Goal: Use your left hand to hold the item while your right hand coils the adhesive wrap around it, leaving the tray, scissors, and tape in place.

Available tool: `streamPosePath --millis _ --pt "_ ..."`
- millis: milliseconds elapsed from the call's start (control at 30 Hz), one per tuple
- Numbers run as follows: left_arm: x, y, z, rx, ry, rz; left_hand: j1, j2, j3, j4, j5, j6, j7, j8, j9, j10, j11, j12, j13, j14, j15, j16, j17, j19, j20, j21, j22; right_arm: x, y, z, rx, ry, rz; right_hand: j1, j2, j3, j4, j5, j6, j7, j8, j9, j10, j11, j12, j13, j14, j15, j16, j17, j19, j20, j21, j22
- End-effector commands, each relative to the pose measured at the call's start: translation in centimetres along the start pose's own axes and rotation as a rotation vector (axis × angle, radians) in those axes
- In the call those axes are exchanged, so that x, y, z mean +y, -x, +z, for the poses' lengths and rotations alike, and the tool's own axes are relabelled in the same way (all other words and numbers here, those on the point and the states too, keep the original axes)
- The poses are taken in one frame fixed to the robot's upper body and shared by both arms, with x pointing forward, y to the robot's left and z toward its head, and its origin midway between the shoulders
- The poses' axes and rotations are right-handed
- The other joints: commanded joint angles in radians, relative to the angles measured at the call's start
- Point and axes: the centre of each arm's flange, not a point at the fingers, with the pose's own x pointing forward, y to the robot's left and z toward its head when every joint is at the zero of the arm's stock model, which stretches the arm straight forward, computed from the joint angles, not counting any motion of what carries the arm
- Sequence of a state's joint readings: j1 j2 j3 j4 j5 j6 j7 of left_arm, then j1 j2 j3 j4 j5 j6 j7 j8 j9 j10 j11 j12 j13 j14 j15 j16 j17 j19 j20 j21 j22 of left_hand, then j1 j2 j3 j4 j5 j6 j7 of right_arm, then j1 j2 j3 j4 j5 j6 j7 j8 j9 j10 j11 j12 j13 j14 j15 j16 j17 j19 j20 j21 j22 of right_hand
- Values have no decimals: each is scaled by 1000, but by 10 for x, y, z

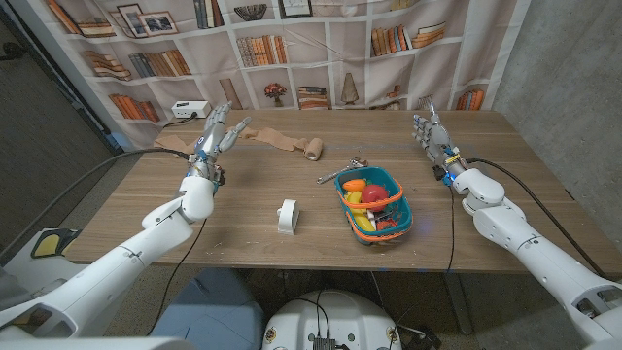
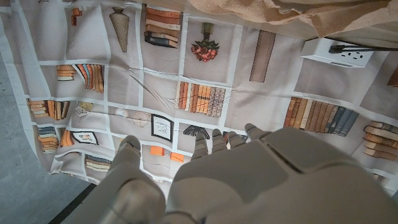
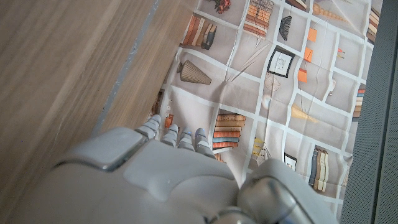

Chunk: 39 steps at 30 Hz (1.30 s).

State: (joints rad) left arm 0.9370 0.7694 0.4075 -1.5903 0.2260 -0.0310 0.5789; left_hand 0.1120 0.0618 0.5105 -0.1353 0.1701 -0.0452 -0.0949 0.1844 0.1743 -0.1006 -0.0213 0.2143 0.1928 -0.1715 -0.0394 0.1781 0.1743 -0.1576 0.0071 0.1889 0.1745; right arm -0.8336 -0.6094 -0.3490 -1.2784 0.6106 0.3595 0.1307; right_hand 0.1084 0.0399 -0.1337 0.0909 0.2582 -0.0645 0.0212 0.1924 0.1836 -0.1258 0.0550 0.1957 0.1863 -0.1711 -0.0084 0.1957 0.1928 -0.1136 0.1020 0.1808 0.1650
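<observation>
My left hand (image 1: pixel 213 134) is raised over the far left of the table, fingers spread and holding nothing; in the left wrist view the left hand (image 2: pixel 249 180) faces the bookshelf backdrop. Just to its right a beige adhesive wrap (image 1: pixel 277 140) lies partly unrolled, its strip end near my fingertips and its roll (image 1: pixel 313 149) toward the centre; the wrap (image 2: pixel 280 15) lies crumpled in the wrist view. My right hand (image 1: pixel 431 131) stands upright at the far right, holding nothing, and the right hand (image 3: pixel 161 180) points past the table edge.
A teal tray (image 1: pixel 397 185) with colourful toy food sits right of centre. Metal scissors (image 1: pixel 333 176) lie at its far left corner. A white tape roll (image 1: pixel 287 216) stands at the middle front. A white box (image 1: pixel 190 109) with cables sits at the back left.
</observation>
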Motion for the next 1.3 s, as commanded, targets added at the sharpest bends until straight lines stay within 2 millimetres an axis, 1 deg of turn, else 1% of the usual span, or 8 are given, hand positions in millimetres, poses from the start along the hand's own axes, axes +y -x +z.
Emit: streamPosePath --millis 33,400,500,567,833,933,1267,1300 --pt "10 -7 0 -17 -80 -23 12 3 -2 -6 2 -9 -12 -3 3 -12 -2 -4 4 -103 -2 -3 4 -10 0 -2 3 0 0 -1 3 4 7 12 -2 -3 -6 -6 -2 3 1 2 -1 -2 4 3 -88 -4 2 3 -2 6 2 5" --pt "17 -2 -6 -7 -105 -50 16 3 -1 -8 3 -17 -6 -5 4 -13 -1 -3 4 -103 0 -1 4 -11 0 -1 3 -1 -2 1 -9 22 9 20 0 -1 -11 -7 -4 3 1 2 -2 0 4 3 -92 -5 1 2 -2 9 3 5" --pt "19 -1 -8 -1 -111 -54 17 2 -1 -9 3 -18 3 -4 4 -11 -3 -2 5 -102 0 1 4 -11 1 0 3 1 0 0 -5 18 11 21 0 0 -12 -7 -4 4 1 2 -1 0 4 3 -91 -3 1 2 -1 10 4 5" --pt "21 -1 -9 1 -121 -56 19 2 -1 -10 3 -21 21 -4 4 -11 -2 -2 5 -102 -1 1 4 -11 0 0 3 3 1 -1 -2 10 10 22 1 0 -12 -7 -4 4 1 2 -2 0 4 3 -92 -2 1 2 -1 10 4 5" --pt "35 -5 -18 -1 -151 -61 21 2 -1 -11 3 -21 20 -3 4 -15 1 -3 5 -101 3 2 4 -11 0 1 3 9 0 0 -3 7 18 26 2 1 -14 -8 -4 6 1 2 -1 1 4 3 -90 -2 2 2 3 10 6 5" --pt "35 -5 -18 -3 -151 -58 23 3 0 -11 3 -21 4 -2 4 -16 2 -2 5 -102 2 2 3 -11 0 2 3 10 1 -1 -2 5 14 27 2 1 -15 -8 -4 5 1 2 -1 0 4 3 -90 -2 2 2 4 9 6 5" --pt "36 -10 -22 -27 -178 -88 27 5 2 -12 4 -10 5 3 4 -9 -7 1 5 -99 -1 4 3 -9 0 3 3 16 -2 2 -3 15 15 34 4 3 -18 -9 -5 7 1 2 -3 0 3 3 -93 -1 1 2 3 10 6 5" --pt "37 -11 -22 -26 -182 -92 28 5 2 -13 4 -14 13 1 5 -9 -6 1 5 -99 -1 4 3 -9 0 4 3 16 -2 2 -1 14 15 34 4 3 -19 -9 -4 6 1 2 -3 0 3 3 -93 -1 1 2 3 10 6 5"
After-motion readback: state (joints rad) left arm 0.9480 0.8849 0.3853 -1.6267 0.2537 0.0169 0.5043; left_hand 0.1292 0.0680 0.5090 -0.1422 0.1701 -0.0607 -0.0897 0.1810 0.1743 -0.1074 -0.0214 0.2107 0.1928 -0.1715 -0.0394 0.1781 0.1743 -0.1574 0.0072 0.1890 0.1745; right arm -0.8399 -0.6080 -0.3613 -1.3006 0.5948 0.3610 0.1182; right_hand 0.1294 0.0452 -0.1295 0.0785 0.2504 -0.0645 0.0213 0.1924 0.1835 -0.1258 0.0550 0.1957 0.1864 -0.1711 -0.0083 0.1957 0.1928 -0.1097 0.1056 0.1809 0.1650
